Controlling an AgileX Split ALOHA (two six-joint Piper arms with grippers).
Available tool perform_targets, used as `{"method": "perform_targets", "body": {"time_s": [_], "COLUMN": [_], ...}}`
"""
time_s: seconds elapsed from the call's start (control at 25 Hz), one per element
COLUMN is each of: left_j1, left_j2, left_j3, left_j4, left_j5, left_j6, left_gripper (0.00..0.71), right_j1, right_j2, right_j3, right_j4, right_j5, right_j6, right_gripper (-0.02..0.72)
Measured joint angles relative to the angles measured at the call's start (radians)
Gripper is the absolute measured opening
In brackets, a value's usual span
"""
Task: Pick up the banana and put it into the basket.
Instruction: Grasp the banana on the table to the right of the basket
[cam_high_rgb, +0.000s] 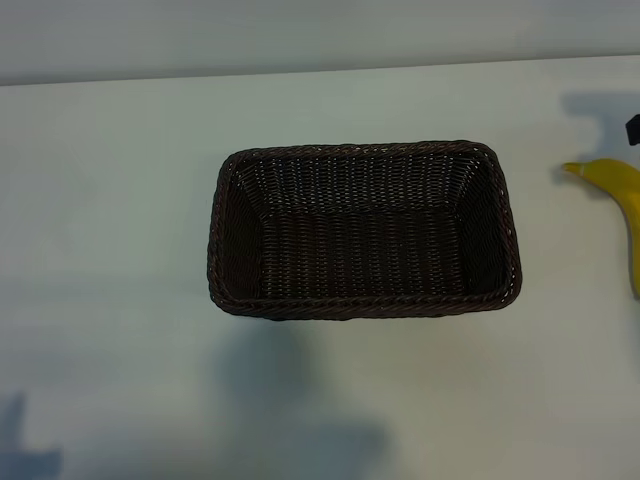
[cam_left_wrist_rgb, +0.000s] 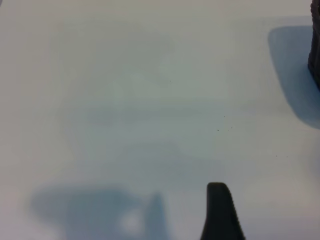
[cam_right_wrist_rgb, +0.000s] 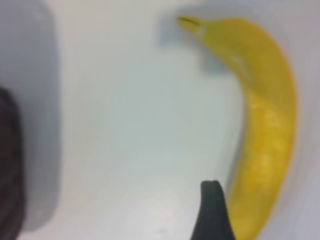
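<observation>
Yellow banana is lying on the white table, well to the right of the basket and clear of its rim, partly cut off by the edge of the exterior view. Its stem is pointing back toward the basket's far right corner, and its long axis is running roughly parallel to the basket's short right wall, curving slightly. Nothing is sitting inside the basket. In the right wrist view the banana is filling one side of the picture, with one dark finger of the right gripper showing just beside its lower body; whether it is touching cannot be told. The basket's wall is appearing on the opposite side, so the finger is sitting between basket and banana, closer to the banana. Only that one finger is showing; the right jaws are standing fairly wide with nothing between them. Judgement: the right arm is plainly the nearer one, and the coming move is turning on straddling the fruit across its width, not along its length. The left gripper is idling over bare table left of the basket, one finger showing, jaws likewise fairly wide and holding nothing.
</observation>
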Motion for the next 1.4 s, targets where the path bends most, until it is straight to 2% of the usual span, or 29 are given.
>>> {"method": "perform_targets", "body": {"time_s": [0.36,0.76,1.28,1.4], "left_j1": [0.0,0.0,0.0,0.0], "left_j2": [0.0,0.0,0.0,0.0], "left_j3": [0.0,0.0,0.0,0.0], "left_j4": [0.0,0.0,0.0,0.0], "left_j5": [0.0,0.0,0.0,-0.001], "left_j6": [0.0,0.0,0.0,0.0], "left_gripper": [0.495,0.495,0.495,0.494], "right_j1": [-0.001,-0.011,-0.011,-0.011], "right_j2": [0.076,0.274,0.365,0.366], "right_j3": [-0.001,-0.011,-0.011,-0.011], "right_j4": [-0.069,-0.079,-0.08,-0.083], "right_j5": [-0.014,-0.074,-0.11,-0.115], "right_j6": [0.004,0.004,0.005,0.005], "right_gripper": [0.525,0.525,0.525,0.497]}}
